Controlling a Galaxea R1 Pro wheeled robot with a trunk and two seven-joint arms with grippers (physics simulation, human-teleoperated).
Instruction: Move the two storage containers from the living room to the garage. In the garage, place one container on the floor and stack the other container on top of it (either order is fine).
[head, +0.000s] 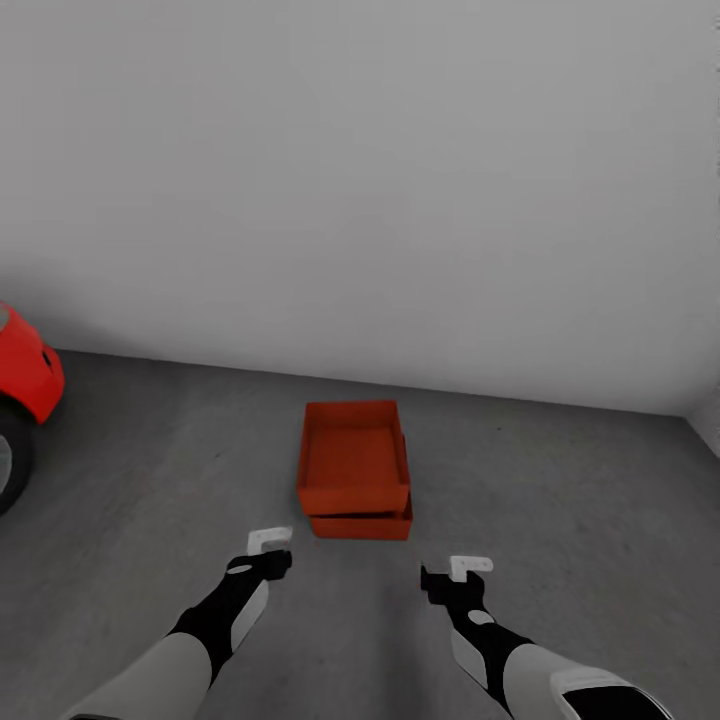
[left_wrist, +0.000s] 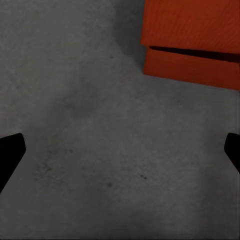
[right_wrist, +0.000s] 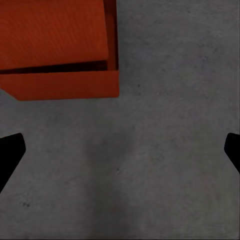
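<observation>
Both grippers, left gripper (head: 270, 541) and right gripper (head: 470, 567), hang spread wide and empty above the floor (head: 560, 480). 2 storage containers (head: 353, 468) sit stacked, slightly askew, near the wall. Likely light, rigid, thin-walled; grasp at rims.

Stacked containers (left_wrist: 192, 42) on floor (left_wrist: 100, 150), seemingly offset.

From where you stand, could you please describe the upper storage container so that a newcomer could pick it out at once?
Facing the plain white wall, look down to the grey concrete floor, right of the red car. Two orange-red bins sit stacked there; the upper container is the one showing its open inside, slightly askew on the lower container.
</observation>
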